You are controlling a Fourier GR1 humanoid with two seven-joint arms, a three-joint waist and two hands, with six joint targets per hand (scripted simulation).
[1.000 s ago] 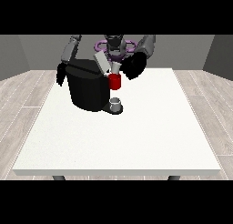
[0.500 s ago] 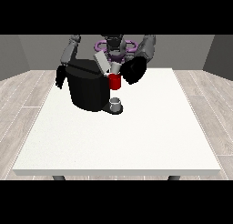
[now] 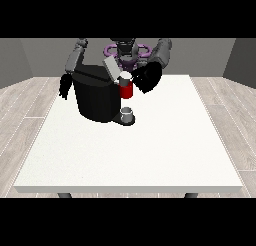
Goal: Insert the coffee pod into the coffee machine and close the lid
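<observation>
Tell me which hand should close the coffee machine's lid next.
Probably the right hand, at the view's left: it hovers beside the coffee machine. The hand at the view's right is still by the pod.

I have one view only. It looks from across the white table (image 3: 130, 155), slightly raised, facing the distant robot (image 3: 125, 52).

Grey upper arms, purple ring-like frame at the dark torso (image 3: 127, 52). Black robot hand at view's right (image 3: 146, 78), another at view's left (image 3: 65, 86); finer detail unclear.
</observation>
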